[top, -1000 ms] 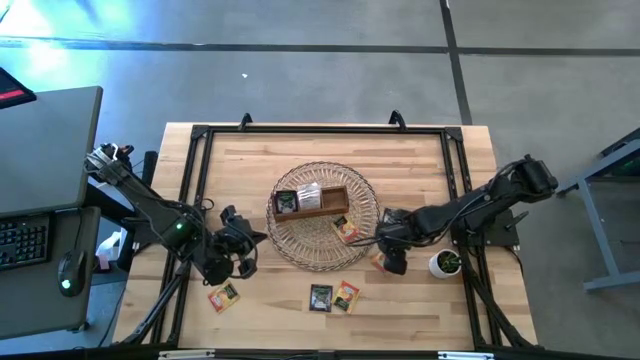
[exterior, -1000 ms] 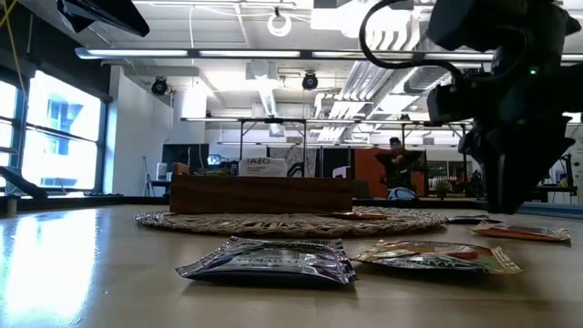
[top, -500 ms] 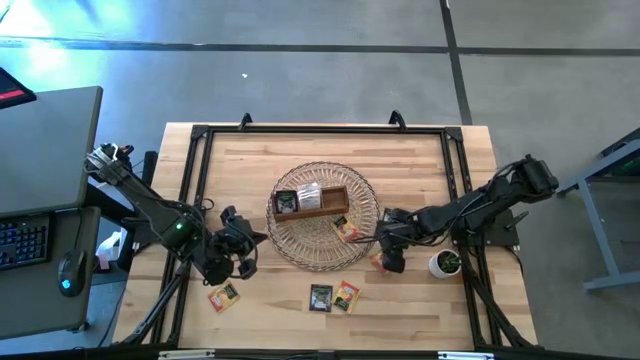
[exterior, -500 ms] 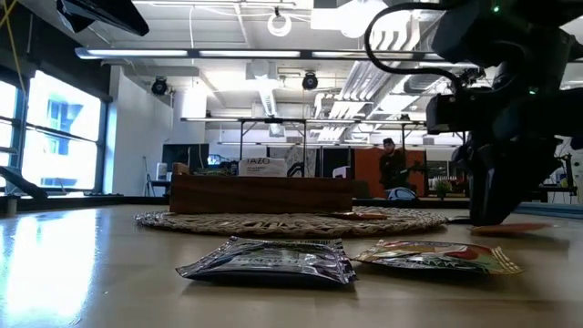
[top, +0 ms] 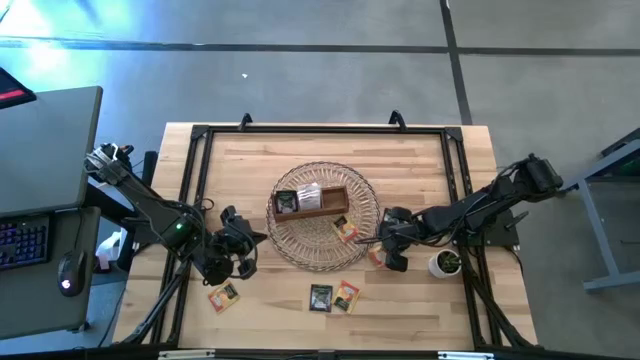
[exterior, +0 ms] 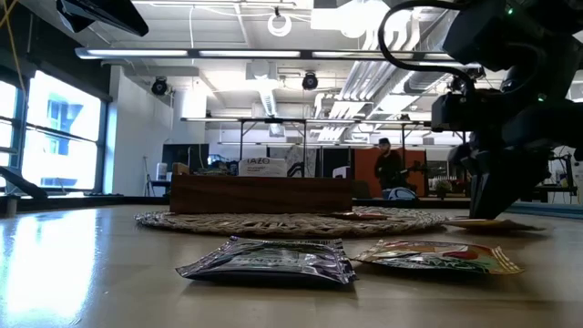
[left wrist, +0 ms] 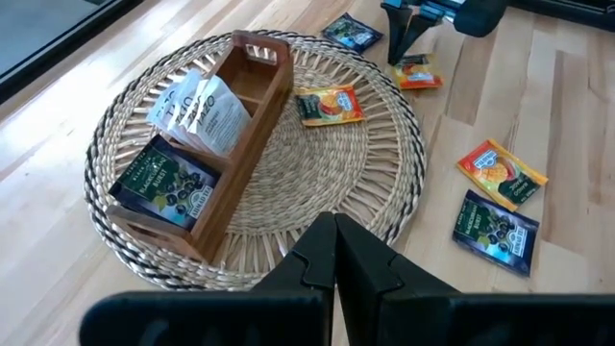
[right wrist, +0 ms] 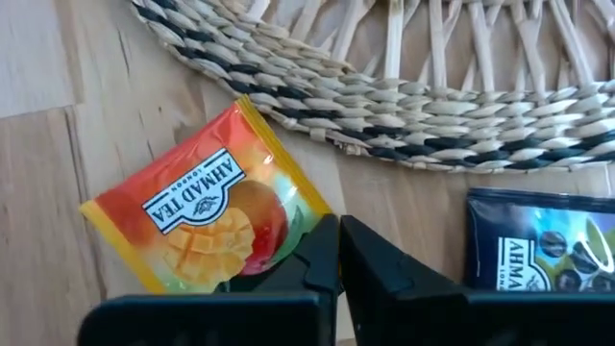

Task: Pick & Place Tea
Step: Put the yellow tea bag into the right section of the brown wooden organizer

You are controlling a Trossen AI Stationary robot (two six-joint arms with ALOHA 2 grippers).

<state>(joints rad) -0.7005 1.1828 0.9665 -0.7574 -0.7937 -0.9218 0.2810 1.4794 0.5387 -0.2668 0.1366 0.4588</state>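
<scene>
Glossy orange sachet [right wrist: 211, 216] pinched by right claw [right wrist: 332, 252].

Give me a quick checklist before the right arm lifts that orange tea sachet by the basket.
1. Right end effector shut on the orange sachet at its edge: ok.
2. Sachet actually pinched, not just touched: cannot tell.
3. Sachet outside the wicker basket, flat on the table: ok.
4. Wooden tray has an open compartment: ok.
5. Left end effector shut, parked away from the basket's right side: ok.
</scene>
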